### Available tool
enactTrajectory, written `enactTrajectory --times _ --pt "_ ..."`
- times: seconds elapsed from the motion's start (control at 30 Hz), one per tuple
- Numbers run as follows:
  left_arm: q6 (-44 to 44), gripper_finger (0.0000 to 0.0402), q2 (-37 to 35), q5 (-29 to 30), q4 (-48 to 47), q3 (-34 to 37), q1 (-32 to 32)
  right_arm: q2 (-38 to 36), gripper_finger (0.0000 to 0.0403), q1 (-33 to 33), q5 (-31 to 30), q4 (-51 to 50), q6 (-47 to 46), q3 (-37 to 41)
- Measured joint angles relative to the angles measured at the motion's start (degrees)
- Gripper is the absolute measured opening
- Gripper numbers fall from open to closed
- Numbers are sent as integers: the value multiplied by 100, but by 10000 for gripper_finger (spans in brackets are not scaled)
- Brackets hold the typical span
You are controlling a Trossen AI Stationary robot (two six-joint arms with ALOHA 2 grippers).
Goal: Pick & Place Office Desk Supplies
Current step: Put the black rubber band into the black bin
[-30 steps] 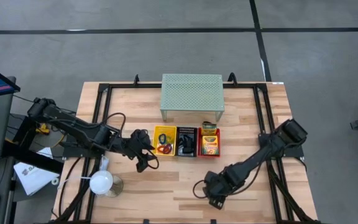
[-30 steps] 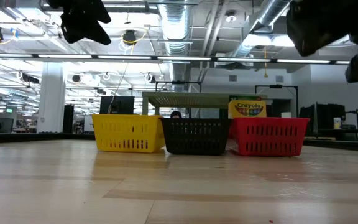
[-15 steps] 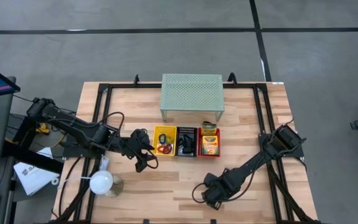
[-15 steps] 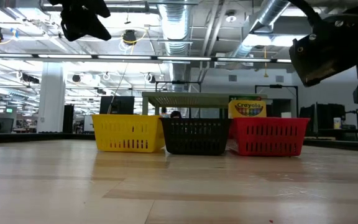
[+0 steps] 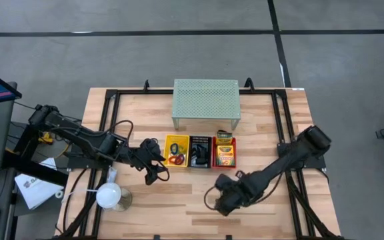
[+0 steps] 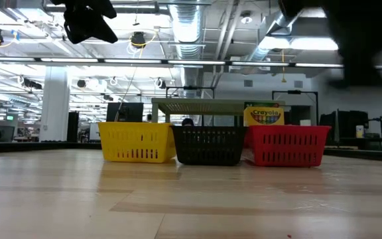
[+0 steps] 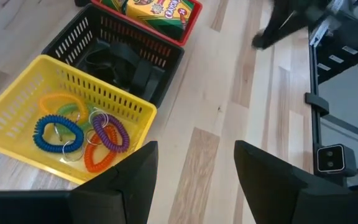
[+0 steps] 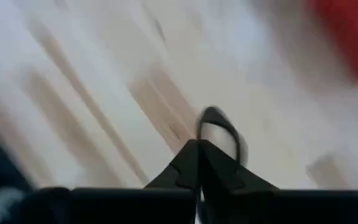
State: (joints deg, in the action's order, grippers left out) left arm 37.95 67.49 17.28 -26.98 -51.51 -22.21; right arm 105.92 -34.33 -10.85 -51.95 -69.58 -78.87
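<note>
- Spreading under everything is a pale wooden table (image 5: 185,200) with a black frame round its edges, standing on a grey floor crossed by dark lines.
- Seen level from the table top, the room behind is a wide hall with strip lights, ceiling ducts and pipes.
- Toward the far edge stands a pale green mesh shelf (image 5: 205,100); near the front left corner stands a white round-headed lamp (image 5: 109,195).
- Three small baskets sit touching in a row just in front of the shelf: a yellow basket (image 5: 176,151), a black basket (image 5: 200,152) and a red basket (image 5: 225,153).
- The yellow basket holds coiled ring bands (image 7: 82,134) in blue, orange, purple and green.
- The red basket holds crayon boxes (image 5: 225,154), upright enough to show above its rim from table height.
- Dark clips (image 7: 126,68) fill the black basket; how many cannot be told, since they merge with its mesh.
- The right wrist view is blurred; a dark curved loop shows just past the fingertips, and what it is cannot be made out.
- In the low view the right arm is only a dark smear at the upper right.
- The left gripper (image 5: 153,162) hangs above the table just left of the yellow basket, fingers (image 7: 129,180) parted halfway with nothing between them.
- The right gripper (image 5: 219,198) reaches low over the bare wood in front of the baskets, its arm stretched back to the right edge; the fingers (image 8: 194,168) are pressed together to a point.
</note>
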Motion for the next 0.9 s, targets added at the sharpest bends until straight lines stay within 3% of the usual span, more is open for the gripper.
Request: enactTrajectory --times 0.17,0.3,0.43,0.63,0.9 --pt "4 207 2 40 11 0 2 -637 3 377 -1271 -181 97 -722" --pt "76 207 2 141 46 0 2 -755 2 1021 -1647 -154 521 -927" --pt "133 207 3 186 164 0 2 -611 1 1736 -1573 369 1167 -951" --pt "241 207 4 186 315 0 0 -49 1 2450 -1055 318 1596 -943" --pt "308 207 4 180 304 0 0 608 18 2680 -833 175 941 -940"
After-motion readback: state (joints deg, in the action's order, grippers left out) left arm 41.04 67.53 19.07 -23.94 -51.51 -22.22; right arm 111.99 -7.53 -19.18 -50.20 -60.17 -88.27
